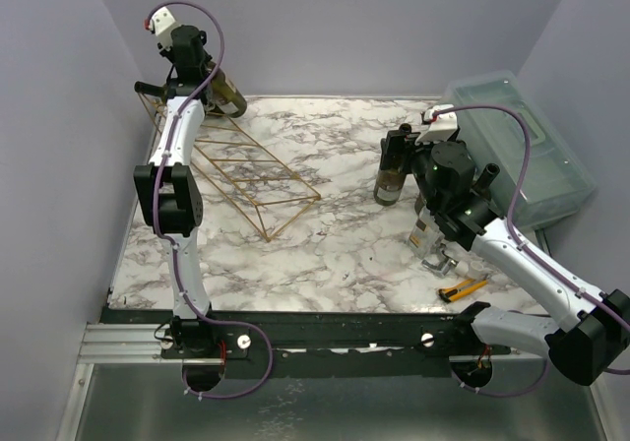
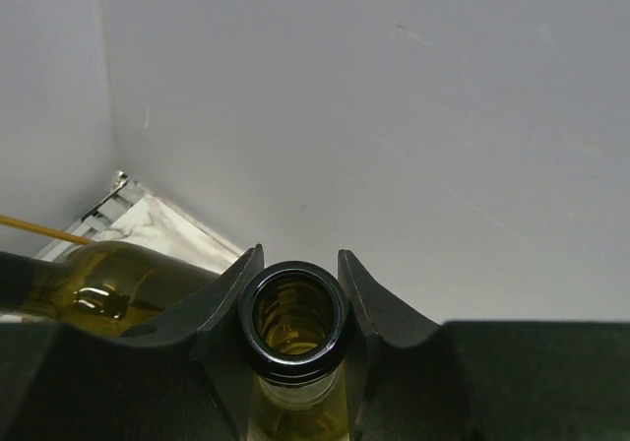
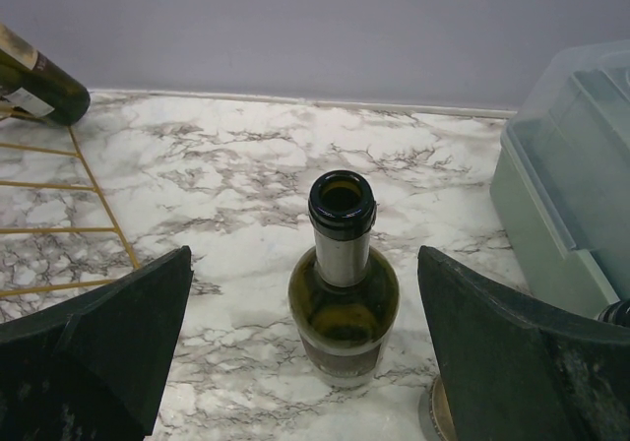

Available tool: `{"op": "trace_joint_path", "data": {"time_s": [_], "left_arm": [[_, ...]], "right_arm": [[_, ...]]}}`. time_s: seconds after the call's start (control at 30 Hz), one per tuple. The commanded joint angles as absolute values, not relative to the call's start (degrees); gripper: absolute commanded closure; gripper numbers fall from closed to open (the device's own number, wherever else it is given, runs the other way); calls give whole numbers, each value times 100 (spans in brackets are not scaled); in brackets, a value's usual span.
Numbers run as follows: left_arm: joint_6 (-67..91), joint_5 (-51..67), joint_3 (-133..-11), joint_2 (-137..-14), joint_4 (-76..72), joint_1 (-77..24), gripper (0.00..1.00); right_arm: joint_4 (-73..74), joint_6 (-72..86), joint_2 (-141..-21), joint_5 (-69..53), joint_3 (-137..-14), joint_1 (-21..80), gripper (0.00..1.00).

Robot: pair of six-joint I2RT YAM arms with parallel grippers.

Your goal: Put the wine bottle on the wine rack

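Observation:
My left gripper [image 1: 195, 67] [image 2: 300, 254] is shut on the neck of a wine bottle [image 1: 226, 93] [image 2: 295, 404], just under its open mouth. It holds the bottle tilted over the far end of the gold wire wine rack [image 1: 246, 170] [image 3: 49, 185]. The olive glass of another bottle [image 2: 108, 282] lies close to the left of it, beside a gold wire. A second open wine bottle [image 1: 388, 183] [image 3: 345, 303] stands upright on the marble. My right gripper [image 1: 411, 160] [image 3: 304, 254] is open wide, and that bottle stands just ahead, centred between its fingers.
A translucent lidded box [image 1: 522, 146] [image 3: 571, 195] stands at the right edge, close to the right arm. A yellow utility knife [image 1: 463, 288] and a small metal tool [image 1: 433, 249] lie near the front right. Lilac walls close in the left, back and right.

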State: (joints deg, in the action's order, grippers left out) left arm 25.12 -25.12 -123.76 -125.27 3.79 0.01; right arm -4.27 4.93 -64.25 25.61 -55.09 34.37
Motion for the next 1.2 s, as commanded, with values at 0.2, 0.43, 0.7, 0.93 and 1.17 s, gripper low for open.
{"op": "trace_joint_path", "data": {"time_s": [0.2,0.43,0.7,0.93,1.17], "left_arm": [[2793,-2689,-11918,-12088,-228,296,100],[3012,-2637,-11726,-12111,-229,386,100],[3288,-2654,-11215,-11939,-261,470,100],[3378,-2645,-10643,-11669,-325,569,100],[3401,-2508,-10041,-11450,-417,605,100]], "right_arm": [[-545,566,-6468,2445,-5422,3392,0],[-528,575,-6486,2421,-5433,3392,0],[-510,597,-6473,2390,-5428,3392,0],[-500,649,-6451,2312,-5414,3391,0],[-483,701,-6423,2257,-5415,3392,0]]}}
